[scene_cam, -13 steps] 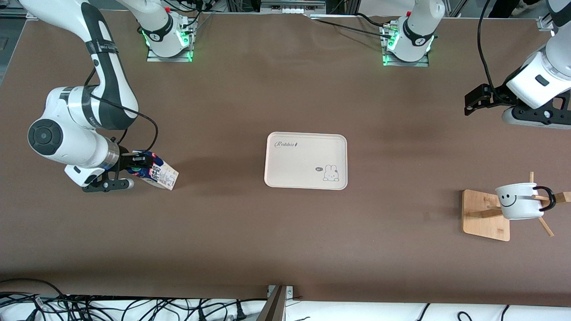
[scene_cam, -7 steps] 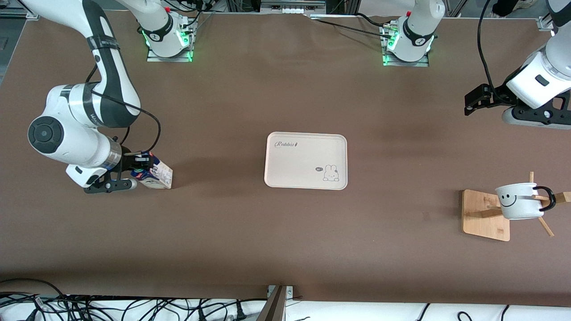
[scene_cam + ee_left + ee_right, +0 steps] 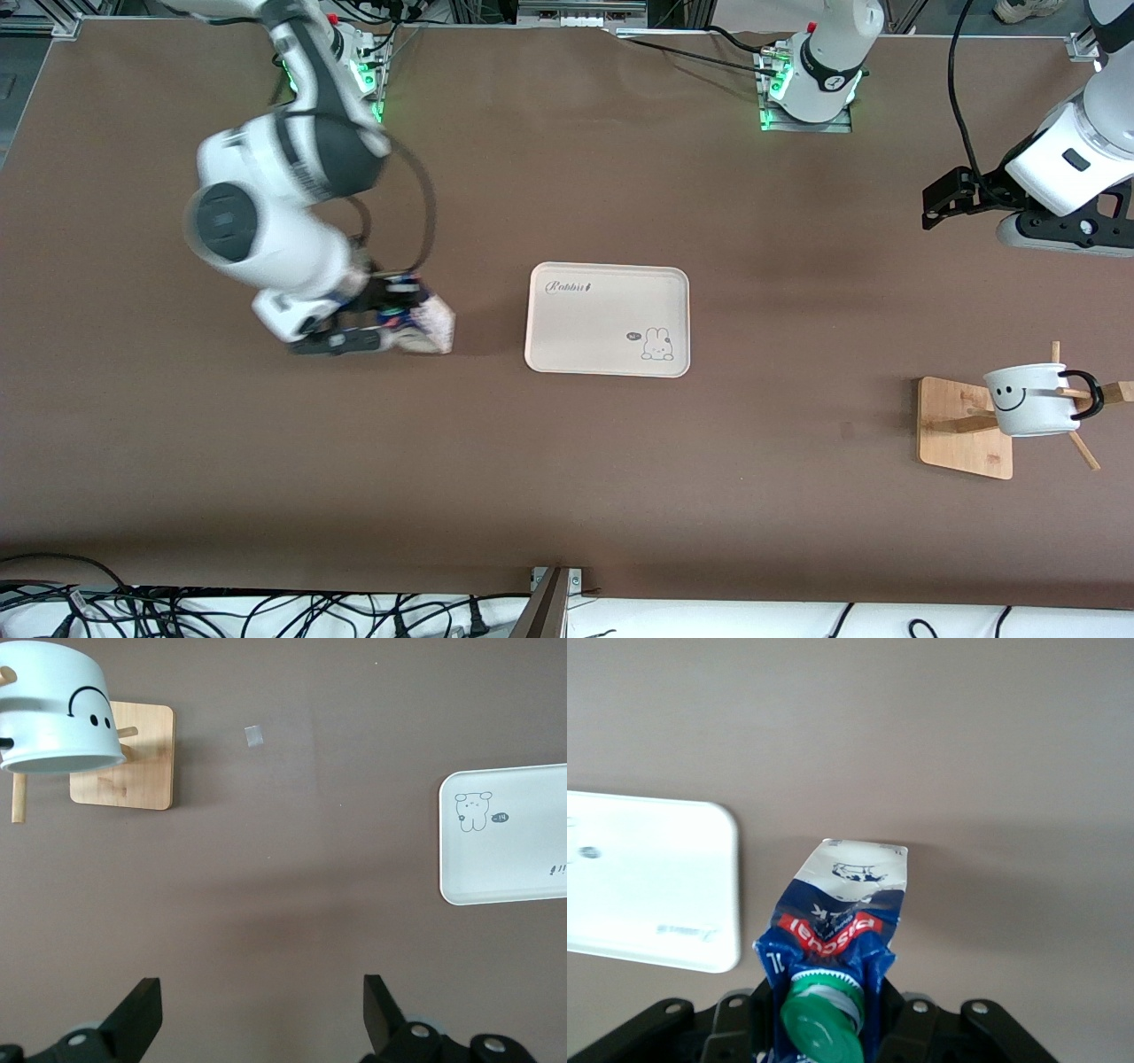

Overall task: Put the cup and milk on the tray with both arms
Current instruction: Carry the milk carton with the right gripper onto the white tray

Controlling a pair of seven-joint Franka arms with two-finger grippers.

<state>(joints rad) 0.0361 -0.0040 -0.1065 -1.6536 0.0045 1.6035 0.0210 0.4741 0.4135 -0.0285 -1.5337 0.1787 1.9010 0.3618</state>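
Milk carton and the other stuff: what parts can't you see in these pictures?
- Milk: front view blurs it; the right gripper covers its top.
- Right wrist view: the picture's edge cuts the right gripper's fingers.
- Cup: its opening faces away in the front view.
- Tray: left wrist view's edge cuts it off.

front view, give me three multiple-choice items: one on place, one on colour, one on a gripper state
1. Where is the cup?
A. on the tray
B. on the wooden stand
C. in the left gripper

2. What colour is the milk cap?
A. green
B. red
C. yellow

3. What is the right gripper doing?
A. open over the tray
B. shut on the cup
C. shut on the milk

Answers:
1 B, it hangs on the stand's pegs.
2 A, the right wrist view shows a green cap.
3 C, its fingers clamp the carton's top.
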